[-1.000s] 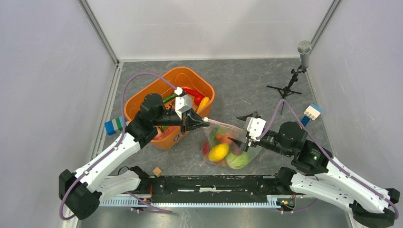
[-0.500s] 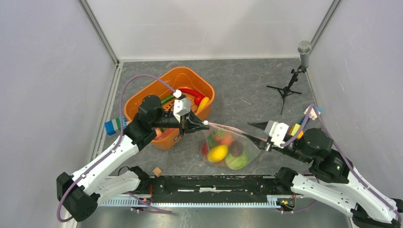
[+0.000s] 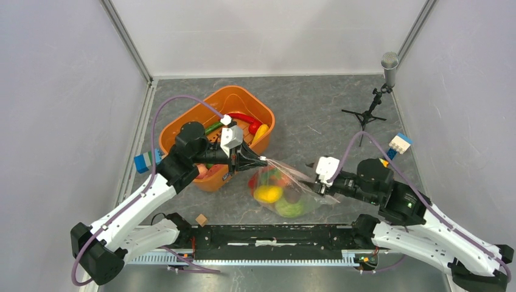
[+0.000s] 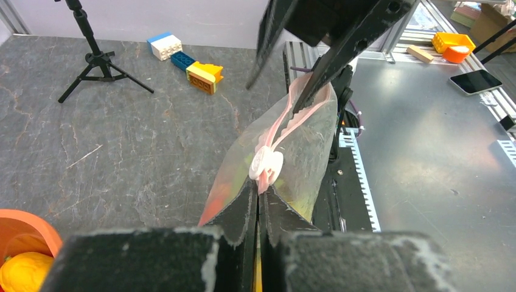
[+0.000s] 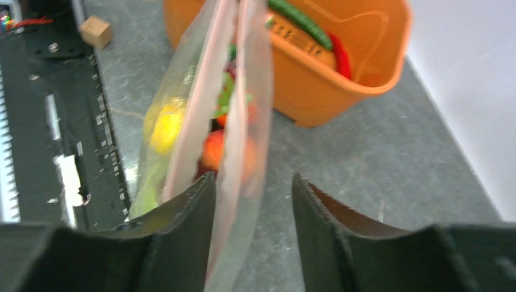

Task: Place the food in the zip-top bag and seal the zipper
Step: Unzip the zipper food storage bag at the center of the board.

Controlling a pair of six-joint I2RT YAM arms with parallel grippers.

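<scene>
Tabletop: dark grey, stone-like mottling with pale veins.
Tub: solid orange.
Inside the tub: red chilli, green pod, yellow piece.
Zip-top bag, right of the tub: clear. Its zipper is pale pink, with a whitish slider.
Food in the bag: yellow fruit, green melon, orange-red piece.
Block, left of the tub: blue, green and white.
Left hand and right hand: black fingers, white housings.
Cables: purple.
</scene>
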